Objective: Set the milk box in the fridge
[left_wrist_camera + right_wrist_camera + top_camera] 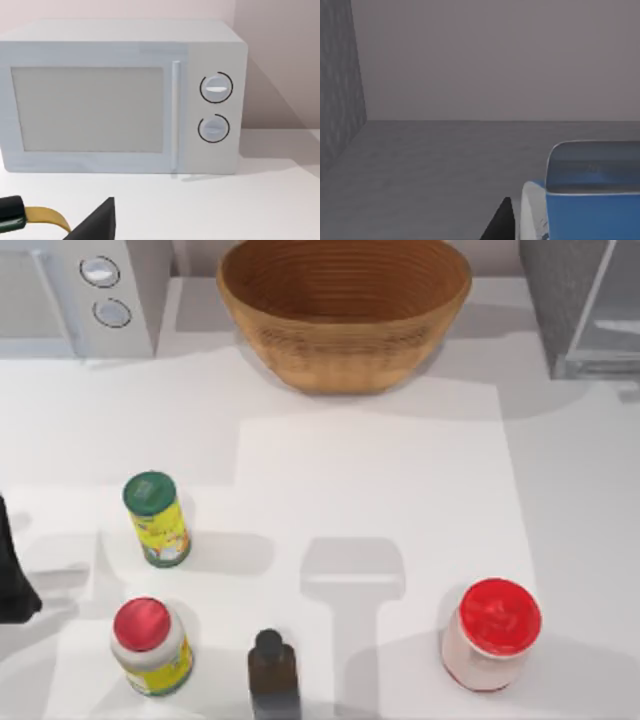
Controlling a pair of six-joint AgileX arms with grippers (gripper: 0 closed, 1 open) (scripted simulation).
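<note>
Inside, the right wrist view looks across a smooth grey fridge floor [435, 165] to a flat back wall, a mottled grey side wall rising beside it. Close up sits the milk box [592, 210], blue top toward the camera, white side beside a dark finger [501, 222] of the right gripper; I cannot tell its long axis, or whether that gripper clasps it. From above, the fridge [580, 305] stands at the table's [380, 490] far right corner. At the left edge, the left arm [12, 575] is parked; its grip cannot be made out.
</note>
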